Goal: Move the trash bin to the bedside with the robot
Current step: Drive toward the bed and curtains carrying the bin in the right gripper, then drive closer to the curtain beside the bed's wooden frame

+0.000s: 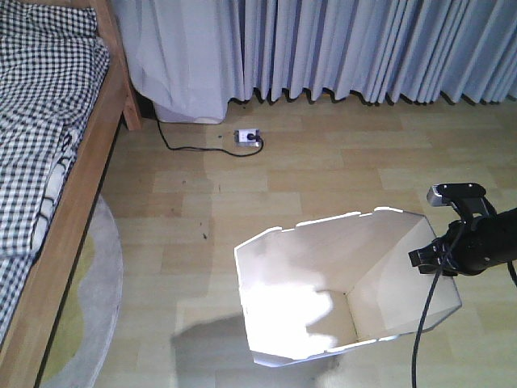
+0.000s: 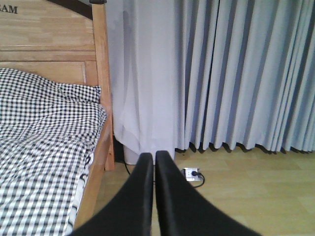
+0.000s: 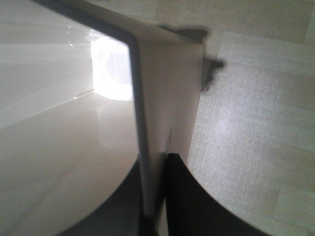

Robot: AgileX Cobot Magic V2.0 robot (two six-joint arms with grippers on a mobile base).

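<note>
Trash bin [image 1: 339,283] low and right of centre on the wooden floor [image 1: 339,162], tilted, cream inside turned toward the front camera, dark shadow on the boards under its lower left corner; lifted clear or only tipped, cannot tell. Pinched at the right-hand rim by the right pincer [image 3: 155,206]: jaws narrowed to almost nothing, one finger inside the wall, one outside, thin plastic sandwiched between. Left pincer [image 2: 154,196] closed down finger against finger, nothing in it, pointed toward the bed [image 2: 44,147] and the curtains [image 2: 236,73], taking no part. Progress, judged from the layout: grasp made, carry far from finished. Bed with gingham cover and wooden frame along the left edge of the floor, bin well apart from it, bare boards and the curved edge of a pale rug [image 1: 93,307] between. Left to do: travel leftward across the floor to the frame, set down upright just beside it, release. Relative to the right pincer: bin out to its left, held by a single stretch of rim, bulk of the body unsupported, so probably prone to swing or slip with so thin a wall. White power strip [image 1: 247,137] and black cable near the far wall by the curtains, away from the likely path.
</note>
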